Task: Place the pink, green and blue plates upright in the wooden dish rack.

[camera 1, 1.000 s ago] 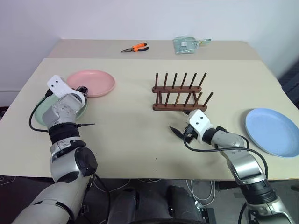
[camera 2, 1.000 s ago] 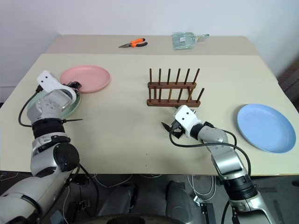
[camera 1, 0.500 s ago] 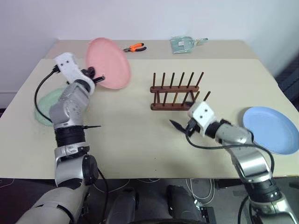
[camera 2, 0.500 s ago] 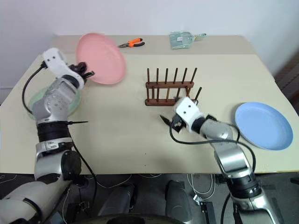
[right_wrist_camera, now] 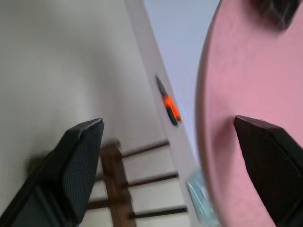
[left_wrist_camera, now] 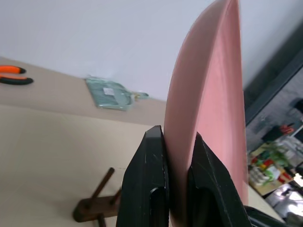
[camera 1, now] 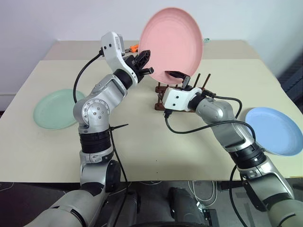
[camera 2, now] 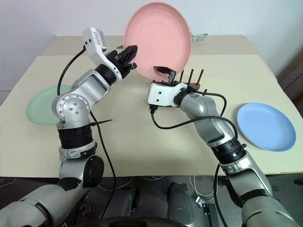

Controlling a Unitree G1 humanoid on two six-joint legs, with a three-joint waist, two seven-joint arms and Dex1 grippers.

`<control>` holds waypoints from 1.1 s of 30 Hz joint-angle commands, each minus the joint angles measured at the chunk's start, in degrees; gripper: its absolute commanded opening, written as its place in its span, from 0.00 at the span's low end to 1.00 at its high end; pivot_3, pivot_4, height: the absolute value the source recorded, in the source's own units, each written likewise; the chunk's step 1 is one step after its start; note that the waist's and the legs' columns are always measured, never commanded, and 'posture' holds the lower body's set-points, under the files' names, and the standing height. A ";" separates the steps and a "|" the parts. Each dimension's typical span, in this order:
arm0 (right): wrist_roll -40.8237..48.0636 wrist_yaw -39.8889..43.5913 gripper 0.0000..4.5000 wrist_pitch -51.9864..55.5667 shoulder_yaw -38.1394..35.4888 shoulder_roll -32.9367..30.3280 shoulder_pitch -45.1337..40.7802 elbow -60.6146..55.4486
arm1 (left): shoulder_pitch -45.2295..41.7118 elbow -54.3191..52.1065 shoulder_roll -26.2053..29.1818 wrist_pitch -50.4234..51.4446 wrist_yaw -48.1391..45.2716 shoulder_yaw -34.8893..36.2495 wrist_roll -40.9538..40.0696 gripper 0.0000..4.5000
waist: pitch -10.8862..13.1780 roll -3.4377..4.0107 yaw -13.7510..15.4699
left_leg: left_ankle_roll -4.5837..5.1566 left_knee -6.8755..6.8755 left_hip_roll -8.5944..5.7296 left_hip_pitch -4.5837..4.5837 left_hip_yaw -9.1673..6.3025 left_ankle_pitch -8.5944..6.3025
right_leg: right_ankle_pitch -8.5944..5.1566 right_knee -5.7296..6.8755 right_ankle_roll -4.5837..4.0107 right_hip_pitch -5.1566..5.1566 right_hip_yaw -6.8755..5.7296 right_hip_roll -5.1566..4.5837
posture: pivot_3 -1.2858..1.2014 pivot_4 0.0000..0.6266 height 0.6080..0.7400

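My left gripper (camera 1: 145, 65) is shut on the rim of the pink plate (camera 1: 170, 40) and holds it upright in the air, above the wooden dish rack (right_wrist_camera: 112, 163). In the left wrist view the fingers (left_wrist_camera: 154, 165) pinch the plate's edge (left_wrist_camera: 208, 94). My right gripper (right_wrist_camera: 166, 122) stands open at the plate's lower rim, one finger on each side of the edge. The rack's pegs (camera 1: 205, 81) show behind that arm. The green plate (camera 1: 54, 109) lies flat at the table's left, and the blue plate (camera 1: 274, 130) lies flat at its right.
Orange-handled pliers (left_wrist_camera: 12, 75) and a pale green packet (left_wrist_camera: 111, 90) lie at the back of the table (camera 1: 142, 137), behind the rack. A black cable loops under my right forearm.
The left gripper closed on the pink plate, lifted it off the table, turned it upright and swung it right over the rack. The right gripper rose to the plate's lower rim.
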 commanded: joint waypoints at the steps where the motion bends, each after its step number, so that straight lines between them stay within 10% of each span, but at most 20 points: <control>1: -1.91 -1.53 0.59 -1.35 -1.14 0.75 -1.58 0.36 | -1.16 -3.59 0.43 0.69 0.08 0.74 -3.08 0.00 | 0.00 0.00 0.09 | -0.01 0.00 0.00 0.00 0.00 0.00 | 0.00 0.00 0.00 0.00 0.00 0.00 | 0.52 0.24 1.00; 4: -3.58 -2.35 0.23 -1.47 -1.56 0.52 -1.16 -0.10 | -0.67 -3.81 0.83 1.30 0.08 0.83 -3.50 0.00 | 0.00 0.00 0.14 | 0.00 0.00 -0.01 -0.01 0.00 0.00 | 0.00 -0.02 0.00 0.01 0.00 0.00 | 0.52 0.24 1.00; 6: -5.03 -3.03 0.01 -1.77 -1.64 0.31 -0.87 -0.51 | -0.55 -3.38 0.35 1.61 0.56 1.51 -4.49 0.18 | 0.00 0.00 0.16 | 0.00 0.01 -0.01 -0.01 0.00 0.00 | 0.00 -0.03 0.00 0.02 0.00 0.00 | 0.52 0.24 1.00; 13: -6.16 -4.80 0.00 -2.49 -4.85 -0.15 0.88 -3.45 | -2.53 -1.17 -0.21 -4.42 2.49 4.77 -4.89 0.96 | 0.00 -0.01 0.22 | -0.01 0.02 -0.01 0.00 -0.01 0.00 | 0.00 -0.04 0.00 0.04 0.00 -0.01 | 0.52 0.24 1.00; 25: 56.24 1.72 0.00 36.71 -41.84 10.15 7.25 -24.18 | 14.18 -4.63 22.01 -27.88 -35.16 -24.07 15.75 0.96 | 0.01 0.07 0.24 | 0.07 -0.01 0.01 -0.01 -0.01 -0.04 | 0.02 -0.07 -0.08 0.07 0.07 0.02 | 0.52 0.24 1.00; 33: 65.36 -3.49 0.00 43.53 -46.60 7.92 8.72 -22.28 | 19.51 -9.05 24.34 -27.98 -45.75 -29.49 15.61 0.96 | 0.12 0.35 0.05 | 0.09 -0.07 0.11 0.02 0.08 -0.04 | -0.13 -0.04 -0.35 0.00 0.07 0.03 | 0.52 0.24 1.00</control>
